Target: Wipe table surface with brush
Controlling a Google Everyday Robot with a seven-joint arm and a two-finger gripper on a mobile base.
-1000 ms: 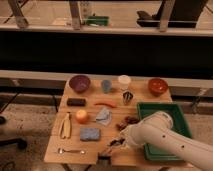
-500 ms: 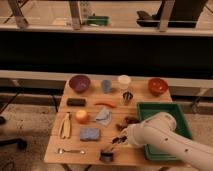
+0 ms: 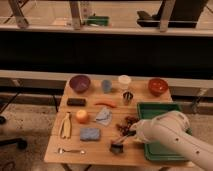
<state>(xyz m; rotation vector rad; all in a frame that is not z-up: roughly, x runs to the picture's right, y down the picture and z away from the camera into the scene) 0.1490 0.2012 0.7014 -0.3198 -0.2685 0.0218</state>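
The table surface (image 3: 102, 145) is a light tan wooden top filling the middle of the camera view. The brush (image 3: 118, 146) stands with its dark bristle head on the wood near the front edge, just left of the green tray. Its slim handle slants up and to the right into my gripper (image 3: 129, 136). The gripper is shut on the handle, at the end of my white arm (image 3: 167, 132), which comes in from the lower right over the tray.
A green tray (image 3: 159, 151) fills the table's right front. A blue sponge (image 3: 90, 133), spoon (image 3: 70, 150), orange fruit (image 3: 81, 116), grey cloth (image 3: 103, 116), black block (image 3: 76, 101) and dark red cluster (image 3: 128, 121) lie around. Bowls and cups line the far edge.
The brush head has slid to the right and a little back from the front edge, with the gripper moving along with it. The other objects have stayed put.
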